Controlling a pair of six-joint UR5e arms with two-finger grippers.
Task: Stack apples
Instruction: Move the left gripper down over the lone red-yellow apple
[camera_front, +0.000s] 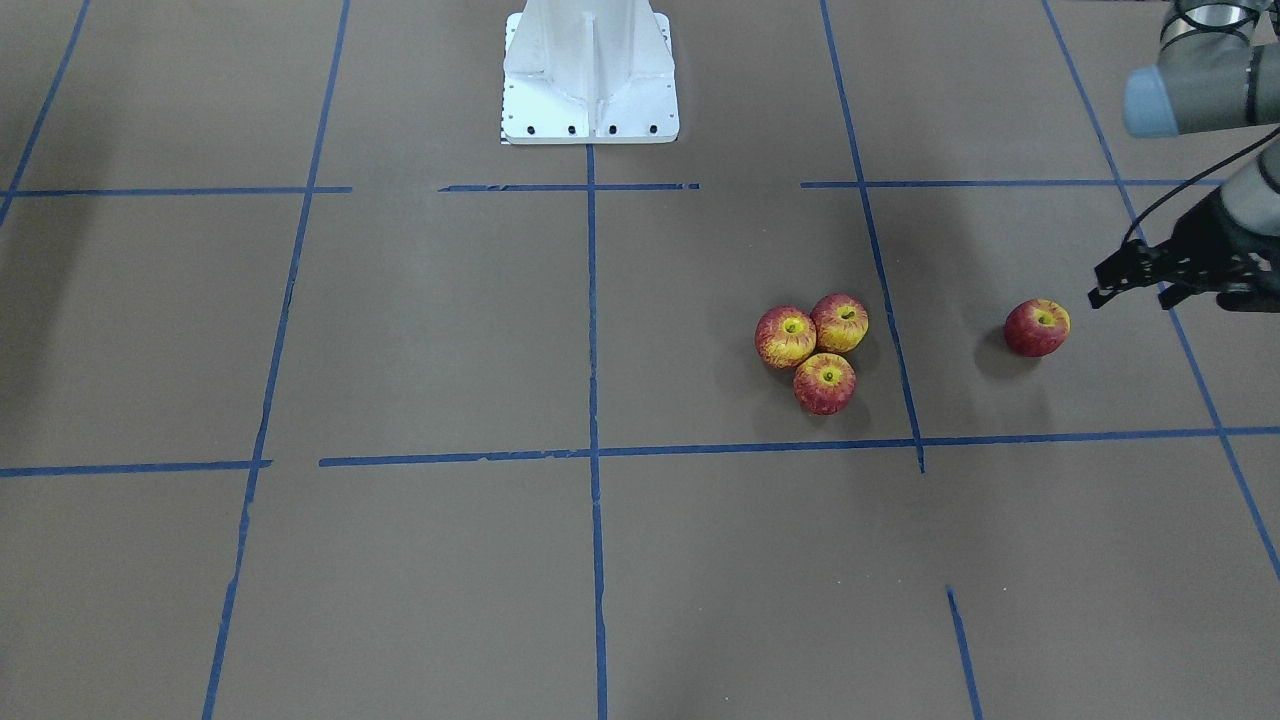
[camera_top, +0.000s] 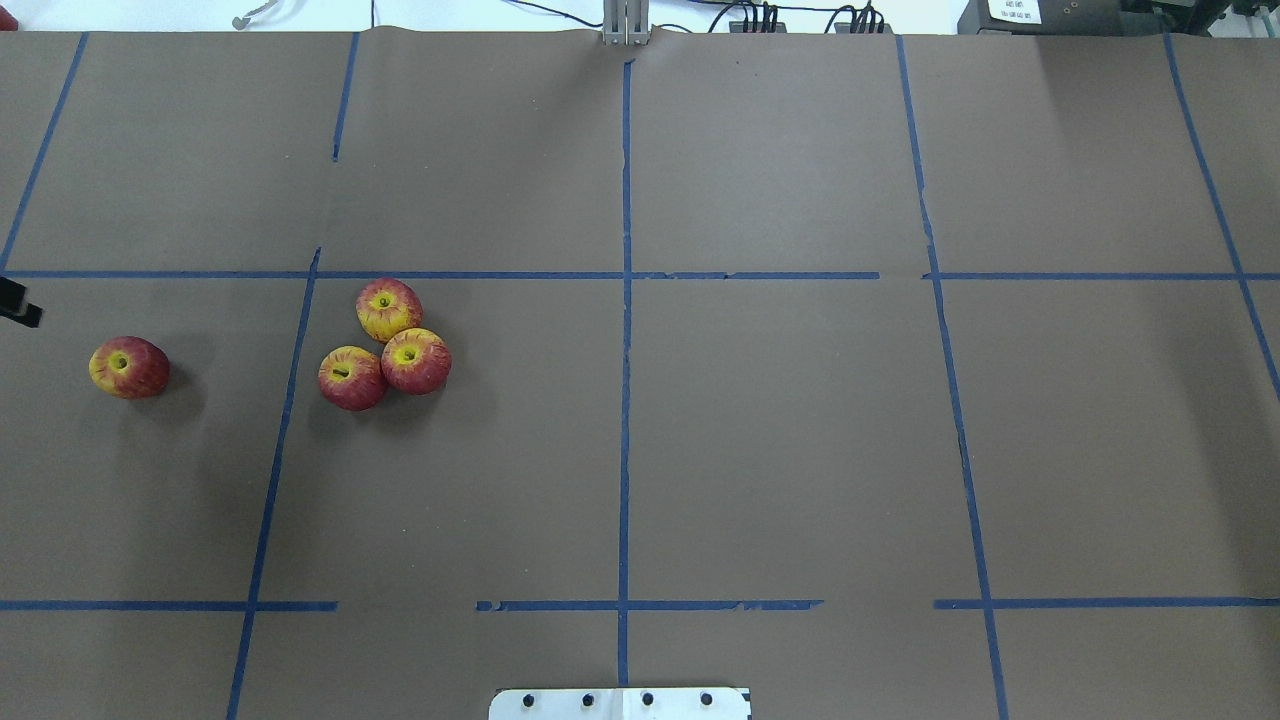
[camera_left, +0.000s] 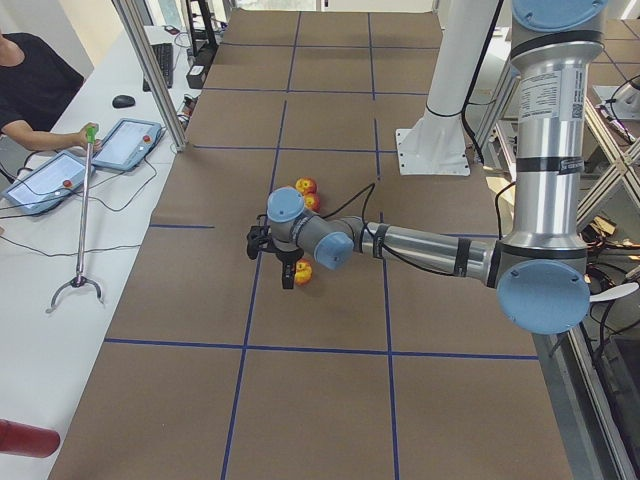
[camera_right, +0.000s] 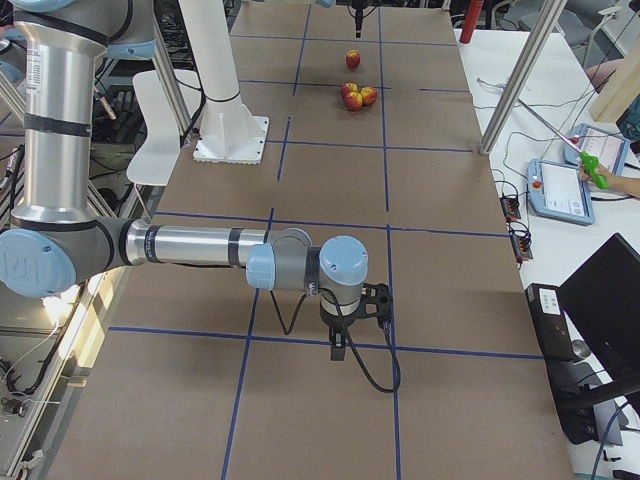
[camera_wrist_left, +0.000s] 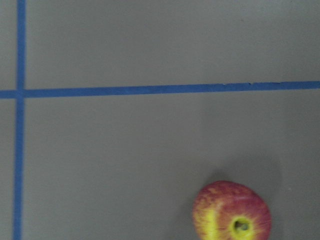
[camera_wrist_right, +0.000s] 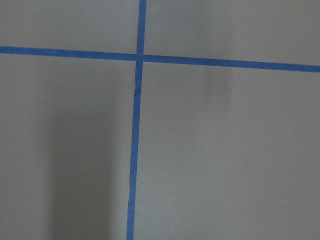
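1. Apples (camera_front: 823, 384): three touch together on the table (camera_front: 400, 330); a lone apple (camera_front: 1037, 327) lies apart, near the left hand (camera_front: 1130, 298), which looks spread and empty.
2. An off-centre pinch could roll it away; set on top, it may scatter the trio.
3. Right hand (camera_right: 355, 325): it is open.

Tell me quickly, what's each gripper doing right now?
Left gripper: open, holding nothing, near the lone apple.
Right gripper: open; it shows only in a side view.

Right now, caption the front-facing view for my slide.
Three apples clustered, a fourth near the left gripper, none stacked.
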